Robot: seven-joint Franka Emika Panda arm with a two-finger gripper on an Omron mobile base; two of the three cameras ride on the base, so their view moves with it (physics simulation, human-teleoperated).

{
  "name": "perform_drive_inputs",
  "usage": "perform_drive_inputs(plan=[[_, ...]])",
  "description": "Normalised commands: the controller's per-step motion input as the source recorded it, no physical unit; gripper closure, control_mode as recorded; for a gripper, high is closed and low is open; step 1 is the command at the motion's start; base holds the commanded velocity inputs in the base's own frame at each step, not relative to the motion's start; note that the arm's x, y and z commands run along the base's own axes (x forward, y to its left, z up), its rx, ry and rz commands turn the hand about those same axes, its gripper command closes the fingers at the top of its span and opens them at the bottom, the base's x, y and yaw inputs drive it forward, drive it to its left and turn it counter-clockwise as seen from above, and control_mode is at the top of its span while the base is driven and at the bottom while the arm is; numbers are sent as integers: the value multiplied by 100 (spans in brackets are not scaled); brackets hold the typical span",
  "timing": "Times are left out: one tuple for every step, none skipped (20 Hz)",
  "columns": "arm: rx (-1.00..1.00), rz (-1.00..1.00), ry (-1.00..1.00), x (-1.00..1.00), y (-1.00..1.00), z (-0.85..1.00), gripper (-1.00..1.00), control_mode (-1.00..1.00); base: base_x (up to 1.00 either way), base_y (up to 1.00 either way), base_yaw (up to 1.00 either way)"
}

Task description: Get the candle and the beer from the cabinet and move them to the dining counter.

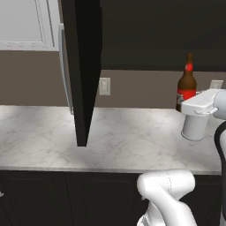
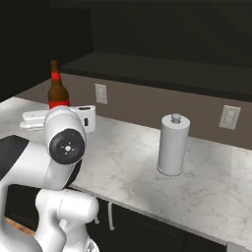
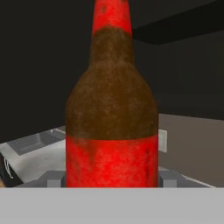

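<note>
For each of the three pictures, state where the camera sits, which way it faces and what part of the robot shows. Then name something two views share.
Left base view: behind-left, facing the wall worktop and open black cabinet door; white arm at right.
Right base view: behind-right, facing the grey cylindrical canister; arm at left.
Hand view: on the hand, facing the dark brown glass beer bottle with red label, fingertips either side.
Shared: the bottle.

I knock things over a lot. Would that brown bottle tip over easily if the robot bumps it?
Probably, yes. The beer is tall with a narrow neck, so a bump up high could topple it. It looks like smooth glass, so it may be slippery and could break.
</note>
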Motion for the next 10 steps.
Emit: perform_drive_inputs(plan=[[0, 0, 0, 0, 0, 0, 100, -100, 0, 0, 0], [0, 0, 0, 0, 0, 0, 100, -100, 0, 0, 0], [0, 0, 0, 0, 0, 0, 100, -100, 0, 0, 0], [0, 0, 0, 0, 0, 0, 100, -100, 0, 0, 0], [0, 0, 0, 0, 0, 0, 100, -100, 0, 0, 0], [0, 0, 0, 0, 0, 0, 100, -100, 0, 0, 0], [0, 0, 0, 0, 0, 0, 100, -100, 0, 0, 0], [0, 0, 0, 0, 0, 0, 100, 100, 0, 0, 0], [0, 0, 0, 0, 0, 0, 100, 100, 0, 0, 0], [0, 0, 0, 0, 0, 0, 100, 100, -12, 3, 0]])
